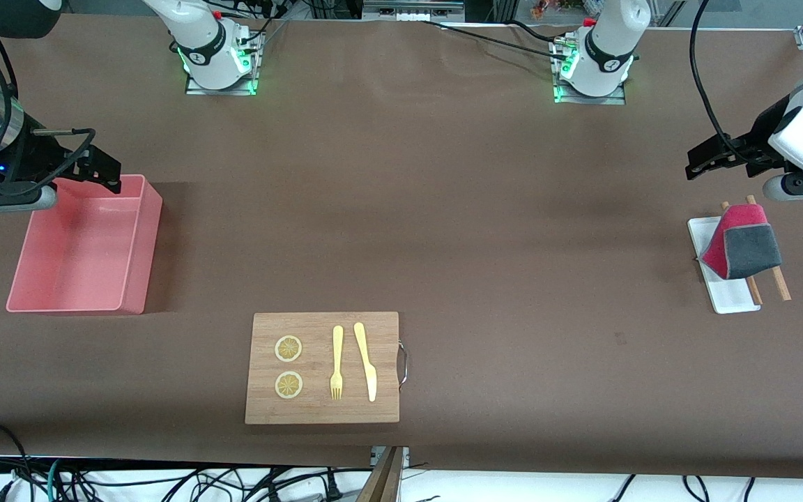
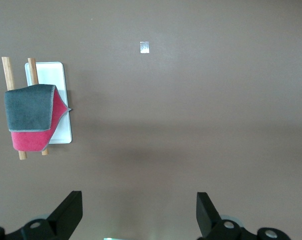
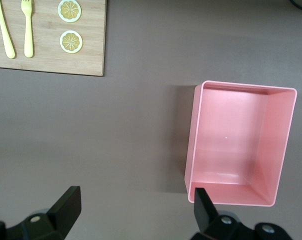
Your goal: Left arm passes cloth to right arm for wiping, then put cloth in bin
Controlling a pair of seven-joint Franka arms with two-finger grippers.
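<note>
Nearest, at 6 o'clock on the table (image 1: 443, 230), the wooden board (image 1: 323, 367) carries cutlery. At 3 o'clock the cloth (image 1: 742, 245) lies folded on 2 sticks (image 1: 780, 282) over a white tray (image 1: 722, 293); at 9 the bin (image 1: 138, 240) is empty. The left end effector (image 1: 705, 162), wide open, should descend squarely, pinching both layers. The right end effector (image 1: 98, 169) waits, spread wide, beside the bin

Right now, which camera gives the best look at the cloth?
The left wrist view: the cloth shows whole from above, grey fold over red, draped on two wooden sticks and the white tray. The front view shows it too, but toward the frame's edge. The right wrist view does not show it.
</note>
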